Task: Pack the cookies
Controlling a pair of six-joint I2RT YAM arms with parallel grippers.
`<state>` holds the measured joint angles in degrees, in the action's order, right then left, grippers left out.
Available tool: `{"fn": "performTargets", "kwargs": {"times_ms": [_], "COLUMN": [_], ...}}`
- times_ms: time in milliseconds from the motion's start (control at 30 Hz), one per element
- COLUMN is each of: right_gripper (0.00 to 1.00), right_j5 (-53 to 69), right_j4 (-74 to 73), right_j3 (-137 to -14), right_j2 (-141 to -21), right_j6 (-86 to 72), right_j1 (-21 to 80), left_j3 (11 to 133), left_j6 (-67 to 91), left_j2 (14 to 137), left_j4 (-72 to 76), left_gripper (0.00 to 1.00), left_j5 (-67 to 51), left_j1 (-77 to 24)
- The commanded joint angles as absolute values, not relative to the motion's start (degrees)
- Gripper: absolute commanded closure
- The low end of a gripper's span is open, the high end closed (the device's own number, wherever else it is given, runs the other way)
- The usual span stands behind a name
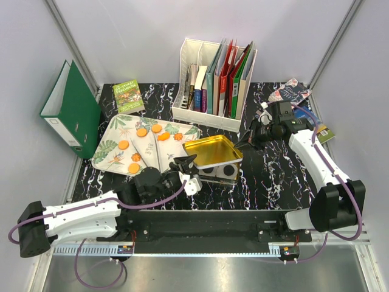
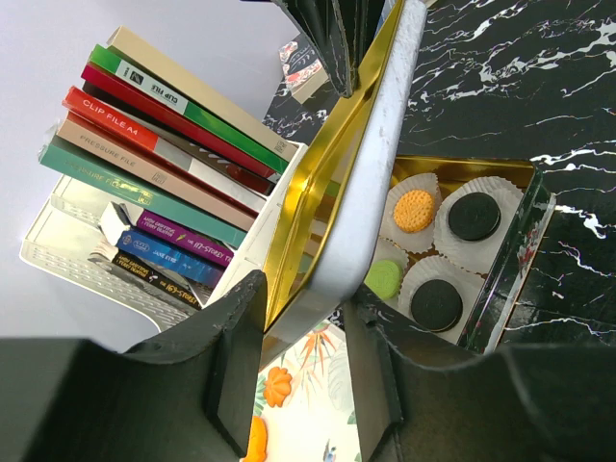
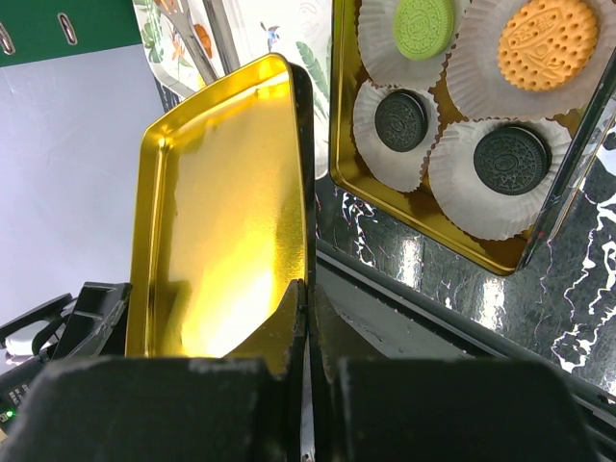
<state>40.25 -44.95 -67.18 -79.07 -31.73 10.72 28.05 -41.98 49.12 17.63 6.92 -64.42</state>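
Note:
A tin box point(image 1: 220, 172) holds cookies in white paper cups: an orange one point(image 3: 549, 43), a green one point(image 3: 423, 26) and two black ones point(image 3: 400, 119). Several orange cookies point(image 1: 149, 131) lie on the leaf-patterned tray point(image 1: 115, 143). The box's gold lid point(image 1: 211, 151) hangs tilted above it. My right gripper point(image 3: 308, 289) is shut on the lid's right edge. My left gripper point(image 2: 303, 298) straddles the opposite rim of the lid point(image 2: 371, 164), but has not yet closed on it.
A white file holder point(image 1: 216, 82) full of books stands behind the box. A green binder point(image 1: 73, 109) leans at the far left, with a green book point(image 1: 129, 96) beside it. Patterned booklets point(image 1: 292, 92) lie at the back right.

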Motion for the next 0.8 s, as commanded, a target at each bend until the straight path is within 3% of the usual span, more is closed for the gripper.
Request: {"fn": "performTargets", "kwargs": {"times_ms": [0,467,767], "right_gripper": [1.00,0.98,0.72], "right_j5": [43.4,43.1,41.7], "right_j4": [-44.6,-44.5,-44.3], "right_j3": [-67.3,-67.6,-68.3], "right_j2": [-76.6,-76.2,-74.6], "right_j6": [-32.3,-32.2,-32.0], "right_j1": [11.1,11.0,11.0], "left_j3": [29.4,29.4,29.8], "left_j6": [-41.5,-41.5,-41.4], "left_j2": [49.2,49.0,48.9], "left_j4": [20.8,20.3,19.7], "left_gripper": [0.60,0.70,0.72], "left_j5": [7.5,7.7,7.7], "left_j1": [-64.5,-64.5,-64.5]}}
